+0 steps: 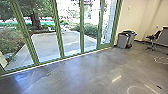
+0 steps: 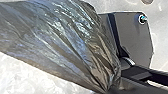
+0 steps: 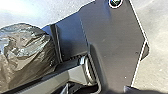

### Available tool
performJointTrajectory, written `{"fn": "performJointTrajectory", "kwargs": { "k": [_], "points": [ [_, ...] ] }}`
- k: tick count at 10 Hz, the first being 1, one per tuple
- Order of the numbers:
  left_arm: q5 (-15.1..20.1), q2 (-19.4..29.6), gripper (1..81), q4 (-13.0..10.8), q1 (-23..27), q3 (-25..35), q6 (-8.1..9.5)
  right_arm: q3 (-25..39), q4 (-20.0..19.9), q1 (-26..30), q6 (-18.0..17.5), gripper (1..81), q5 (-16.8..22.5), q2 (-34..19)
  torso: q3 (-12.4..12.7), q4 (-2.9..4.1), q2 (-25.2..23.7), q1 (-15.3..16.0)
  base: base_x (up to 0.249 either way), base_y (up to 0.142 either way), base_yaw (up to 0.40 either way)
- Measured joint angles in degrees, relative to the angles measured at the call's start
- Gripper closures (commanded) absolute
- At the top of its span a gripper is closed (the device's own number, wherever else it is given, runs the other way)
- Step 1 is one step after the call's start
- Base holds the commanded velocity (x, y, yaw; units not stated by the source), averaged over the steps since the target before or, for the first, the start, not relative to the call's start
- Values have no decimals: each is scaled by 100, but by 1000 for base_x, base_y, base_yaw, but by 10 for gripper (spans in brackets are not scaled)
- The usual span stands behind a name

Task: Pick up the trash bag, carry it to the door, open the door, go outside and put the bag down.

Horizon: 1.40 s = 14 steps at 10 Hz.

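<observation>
- While the smooth grey concrete floor [image 1: 82,72] spreads wide in the head view, sunlight gleams across it in pale patches.
- A tall glass wall in green frames [image 1: 59,37] runs along the far side of the floor; its panel nearest the bins has a deeper green rail at the foot.
- Beyond the glass lies a pale paved yard [image 1: 47,43], with green shrubs [image 1: 90,30] and a thick brown tree trunk [image 1: 35,18] at its edges.
- A plain cream wall [image 1: 135,15] meets the glass wall at the right.
- The task's thing, a shiny dark plastic trash bag [image 2: 62,37], is close to the robot's own dark plate [image 2: 132,37] — inside, on the near side of the glass. In the left wrist view its pleats draw together to a narrow end; in the right wrist view it bulges, rounded and crumpled.
- How the left gripper and right gripper stand, open or closed — and which one has the bag — I cannot tell.
- Grey bins [image 1: 123,40] stand by the cream wall.
- A dark office chair [image 1: 153,37] stands farther right.
- A small dark object [image 1: 159,87] lies on the floor, too blurred to name.
</observation>
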State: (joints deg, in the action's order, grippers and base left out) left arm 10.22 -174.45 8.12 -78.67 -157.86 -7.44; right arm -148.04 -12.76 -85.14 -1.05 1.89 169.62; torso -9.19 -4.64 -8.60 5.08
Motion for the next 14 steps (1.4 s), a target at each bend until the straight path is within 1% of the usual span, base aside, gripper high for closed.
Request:
{"fn": "performJointTrajectory", "kwargs": {
  "k": [9,10,12,14],
  "points": [
    [-2,0,811,0,-2,0,-5,-83,0,-11,0,10,1,4,0,0,0,0,166,-74,0],
    [-24,0,811,0,-5,-2,-5,-99,0,-11,0,10,-2,17,0,0,0,0,171,-74,0],
    [-178,0,811,0,-9,0,-5,-99,0,-11,0,10,-22,15,0,0,0,0,171,-74,0],
    [-195,0,811,0,-22,0,-5,-99,0,-13,0,10,-24,17,0,0,0,0,171,-74,0]
  ]
}}
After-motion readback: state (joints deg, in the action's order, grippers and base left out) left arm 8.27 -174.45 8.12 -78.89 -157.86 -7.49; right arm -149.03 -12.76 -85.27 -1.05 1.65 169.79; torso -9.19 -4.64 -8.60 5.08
